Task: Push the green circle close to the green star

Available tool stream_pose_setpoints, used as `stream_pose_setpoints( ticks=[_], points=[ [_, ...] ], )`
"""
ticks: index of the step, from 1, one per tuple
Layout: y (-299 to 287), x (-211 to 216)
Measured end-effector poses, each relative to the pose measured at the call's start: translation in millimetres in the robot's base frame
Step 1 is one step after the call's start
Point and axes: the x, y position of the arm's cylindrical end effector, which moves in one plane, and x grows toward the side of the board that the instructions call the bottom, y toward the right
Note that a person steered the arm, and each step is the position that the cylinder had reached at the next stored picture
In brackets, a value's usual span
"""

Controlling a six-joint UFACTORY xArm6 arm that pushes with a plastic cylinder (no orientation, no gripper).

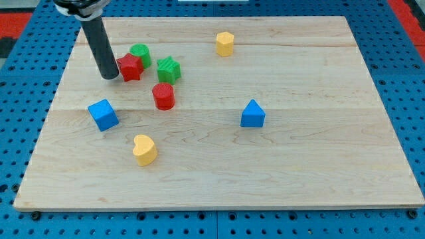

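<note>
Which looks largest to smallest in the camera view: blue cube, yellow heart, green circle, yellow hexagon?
1. blue cube
2. yellow heart, nearly alike; both sit nearest the view's bottom, which may enlarge them
3. yellow hexagon
4. green circle, unsure: the red star partly hides it

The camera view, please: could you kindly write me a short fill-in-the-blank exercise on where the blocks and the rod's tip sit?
My tip stands just to the view's left of the red ____.
The green circle touches that red block on its upper ____ side.
The green star lies directly above the red ____.
The block nearest the view's bottom is the yellow ____.

Missing words: star; right; cylinder; heart
</note>
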Motion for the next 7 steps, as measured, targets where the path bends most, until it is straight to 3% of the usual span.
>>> stream_pose_setpoints(
  ticks=[1,3,5,7],
  points=[
    [-75,-14],
    [-47,-64],
    [14,-64],
    [20,-79]
  ],
)
